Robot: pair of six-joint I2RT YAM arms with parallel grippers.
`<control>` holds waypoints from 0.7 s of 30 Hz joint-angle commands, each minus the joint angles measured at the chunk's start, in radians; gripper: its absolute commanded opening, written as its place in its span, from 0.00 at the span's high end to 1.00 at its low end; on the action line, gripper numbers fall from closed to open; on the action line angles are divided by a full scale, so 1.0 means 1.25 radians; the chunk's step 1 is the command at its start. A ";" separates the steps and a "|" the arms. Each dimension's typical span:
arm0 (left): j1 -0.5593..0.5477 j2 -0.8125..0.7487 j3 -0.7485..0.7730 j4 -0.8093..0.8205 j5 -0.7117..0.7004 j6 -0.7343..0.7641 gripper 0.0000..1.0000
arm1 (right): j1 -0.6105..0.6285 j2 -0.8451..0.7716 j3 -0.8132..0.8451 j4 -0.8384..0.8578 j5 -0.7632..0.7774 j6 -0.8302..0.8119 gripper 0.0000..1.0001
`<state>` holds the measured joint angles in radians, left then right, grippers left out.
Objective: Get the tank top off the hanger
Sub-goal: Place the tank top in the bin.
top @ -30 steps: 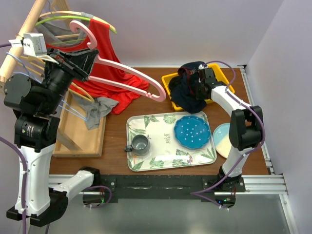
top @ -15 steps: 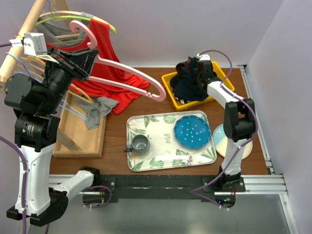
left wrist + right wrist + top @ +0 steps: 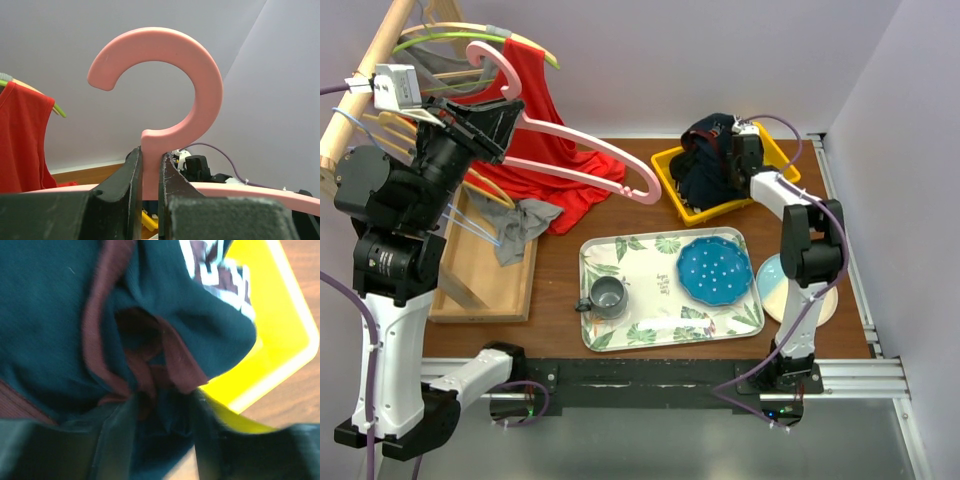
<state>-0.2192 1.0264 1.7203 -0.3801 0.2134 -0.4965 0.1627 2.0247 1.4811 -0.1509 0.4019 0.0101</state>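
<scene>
- The left gripper (image 3: 503, 112) (image 3: 150, 156) is raised high at the left, its jaws pressed together on the neck of the pink hanger (image 3: 582, 152) (image 3: 202, 75), just under the hook.
- The hanger is bare and slants down to the right, its lower tip above the table between the red garment (image 3: 535, 105) (image 3: 20, 137) and the bin (image 3: 730, 208) (image 3: 282, 330).
- The red garment hangs behind it on a green hanger on the wooden rack (image 3: 485, 285).
- The tank top (image 3: 705, 165) (image 3: 60, 305), dark with maroon trim and white lettering, lies bunched in the yellow bin at the far right of the table, off the hanger and well apart from it.
- The right gripper (image 3: 740, 152) (image 3: 162, 407) is down at the bin, against the heap.
- In the right wrist view its fingers (image 3: 116, 440) stand somewhat apart with dark cloth filling the gap. Whether they pinch that cloth or merely sit in it, I cannot tell.
- A grey cloth (image 3: 525, 222) drapes over the rack's base.
- Near the arms, a leaf-print tray (image 3: 630, 258) bears a mug (image 3: 608, 296) and a blue plate (image 3: 715, 271).
</scene>
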 commanded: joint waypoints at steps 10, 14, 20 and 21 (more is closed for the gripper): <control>-0.001 0.000 0.006 0.045 0.024 0.014 1.00 | 0.001 -0.200 0.159 -0.165 -0.180 0.129 0.30; -0.001 0.004 0.006 0.045 0.027 0.012 1.00 | 0.001 -0.119 0.214 -0.034 -0.222 0.160 0.28; -0.001 0.000 -0.025 0.050 0.035 0.012 1.00 | 0.005 0.102 0.353 0.051 -0.277 0.220 0.40; -0.001 0.000 -0.031 0.049 0.032 0.013 1.00 | 0.010 0.137 0.404 -0.011 -0.291 0.226 0.46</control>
<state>-0.2192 1.0332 1.7088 -0.3676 0.2394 -0.4934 0.1631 2.0346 1.8706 -0.1249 0.1146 0.2260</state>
